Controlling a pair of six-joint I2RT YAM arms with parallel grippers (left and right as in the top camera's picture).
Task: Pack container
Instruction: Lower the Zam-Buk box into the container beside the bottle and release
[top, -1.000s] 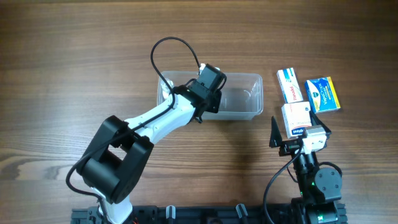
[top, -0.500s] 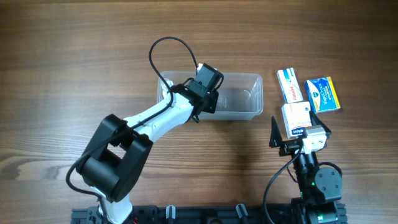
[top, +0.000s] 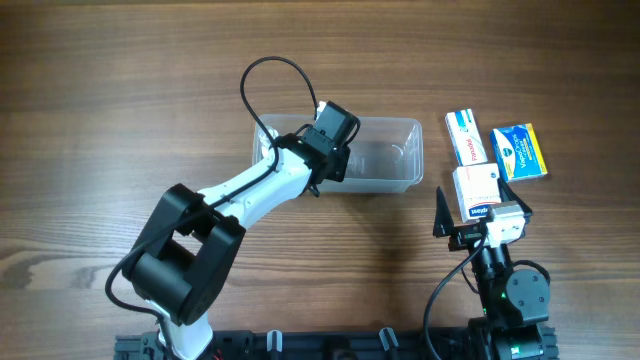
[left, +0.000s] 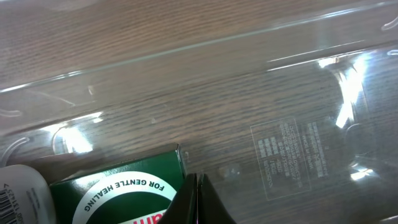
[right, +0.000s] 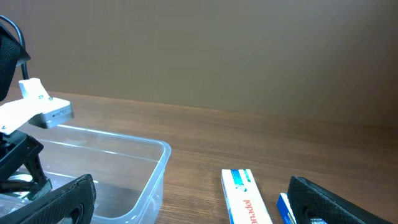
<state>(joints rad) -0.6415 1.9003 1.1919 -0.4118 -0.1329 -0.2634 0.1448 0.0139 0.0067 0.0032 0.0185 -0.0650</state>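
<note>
The clear container (top: 385, 152) stands at the table's middle, and my left wrist (top: 333, 130) hangs over its left half. In the left wrist view my left gripper (left: 196, 190) is shut on nothing, just above the container floor (left: 280, 124). A green box (left: 118, 190) lies right beside the fingers, with a white bottle (left: 18, 196) to its left. My right gripper (right: 191, 186) is open and empty, raised at the near right. It faces the container wall (right: 155, 174), a white box (right: 244, 193) and a blue box (right: 283, 208).
Right of the container lie a white box with a blue stripe (top: 465, 136) and a blue and yellow box (top: 520, 151). A white box with red edges (top: 477, 186) shows just ahead of the right wrist. A black cable (top: 270, 85) loops behind the left arm.
My left wrist has shifted slightly to the left inside the container. The right arm and the boxes have not moved.
</note>
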